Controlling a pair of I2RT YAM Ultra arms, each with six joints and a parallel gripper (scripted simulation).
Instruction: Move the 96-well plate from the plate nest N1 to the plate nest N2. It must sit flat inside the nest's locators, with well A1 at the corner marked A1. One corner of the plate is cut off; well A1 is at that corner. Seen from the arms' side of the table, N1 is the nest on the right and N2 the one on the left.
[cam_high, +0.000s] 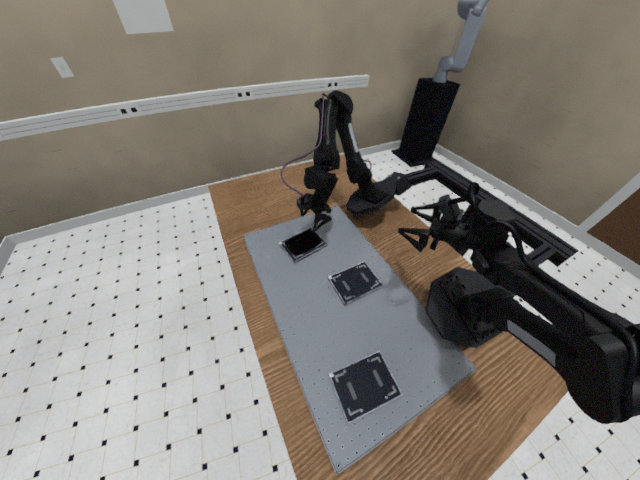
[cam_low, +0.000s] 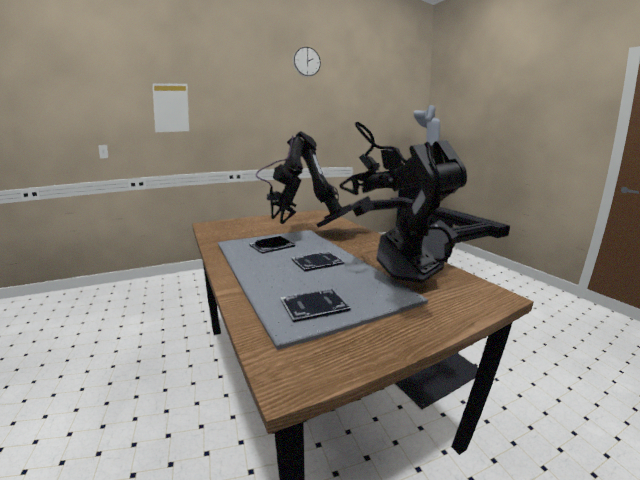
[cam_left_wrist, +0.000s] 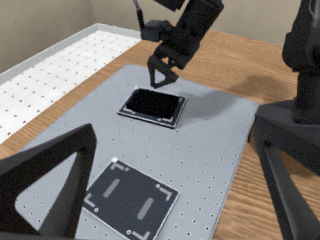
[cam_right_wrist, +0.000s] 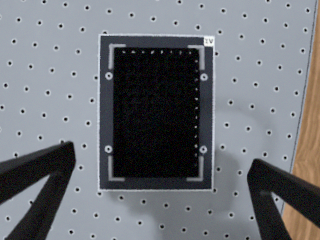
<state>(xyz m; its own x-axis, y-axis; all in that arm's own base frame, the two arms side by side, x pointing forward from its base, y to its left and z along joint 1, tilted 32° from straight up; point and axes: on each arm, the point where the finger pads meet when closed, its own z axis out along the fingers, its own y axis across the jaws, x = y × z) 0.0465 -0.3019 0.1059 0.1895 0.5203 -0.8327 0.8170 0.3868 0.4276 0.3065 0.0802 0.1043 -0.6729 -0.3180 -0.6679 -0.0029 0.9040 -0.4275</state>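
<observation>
The black 96-well plate (cam_high: 303, 243) sits in the far nest on the grey baseplate (cam_high: 356, 330). In the right wrist view the plate (cam_right_wrist: 156, 112) lies flat inside the nest's white locators, with the A1 label (cam_right_wrist: 208, 41) at the top right corner. My right gripper (cam_high: 315, 215) hangs open just above the plate's far edge, its fingers spread wider than the plate and holding nothing. My left gripper (cam_high: 412, 225) is open and empty, raised above the table beside the baseplate. The left wrist view shows the plate (cam_left_wrist: 154, 105) under the right gripper (cam_left_wrist: 162, 75).
Two empty dark nests lie on the baseplate, one in the middle (cam_high: 354, 281) and one near the front (cam_high: 365, 385). The left arm's base (cam_high: 465, 310) stands on the wooden table beside the baseplate. The right arm's base (cam_high: 369, 198) is at the far end.
</observation>
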